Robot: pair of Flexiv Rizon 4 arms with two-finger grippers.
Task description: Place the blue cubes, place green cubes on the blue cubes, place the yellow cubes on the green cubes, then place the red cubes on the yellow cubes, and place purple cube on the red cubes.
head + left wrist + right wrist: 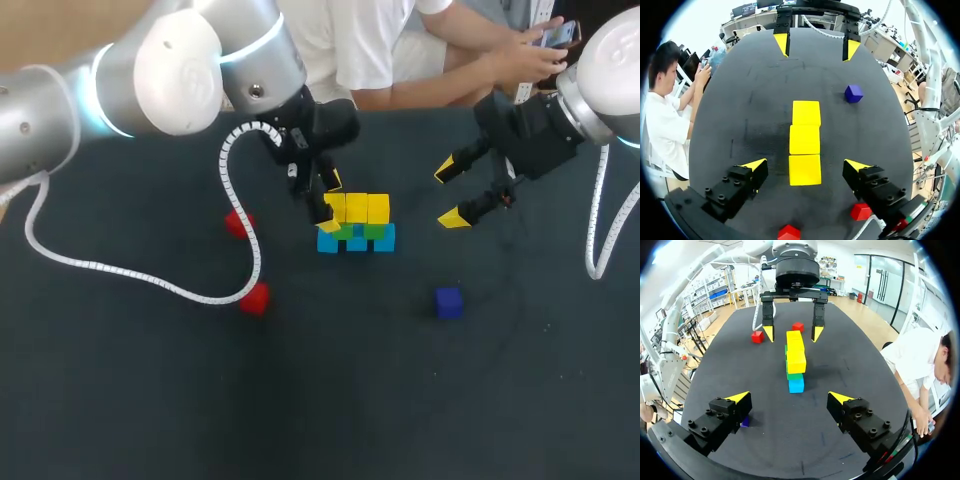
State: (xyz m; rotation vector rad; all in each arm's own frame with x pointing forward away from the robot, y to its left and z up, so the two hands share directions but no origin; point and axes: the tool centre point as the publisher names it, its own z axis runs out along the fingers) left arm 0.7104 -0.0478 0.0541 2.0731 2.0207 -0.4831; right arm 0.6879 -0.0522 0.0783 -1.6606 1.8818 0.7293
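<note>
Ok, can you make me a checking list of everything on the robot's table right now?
Surface: dark table, no spills seen.
Job's things: blue cubes in a row, green cubes on them, three yellow cubes on top. Two red cubes lie loose beside the stack. The purple cube sits alone, apart.
Clutter: nothing seen.
Hands: left hand open, fingers either side of the end yellow cube, not touching. Right hand open and empty, on the stack's other side.
Cables: left arm's white cable lies across the table by the red cubes. Right arm's white cable hangs in a loop.
Surroundings: nothing seen reaching over the table.
</note>
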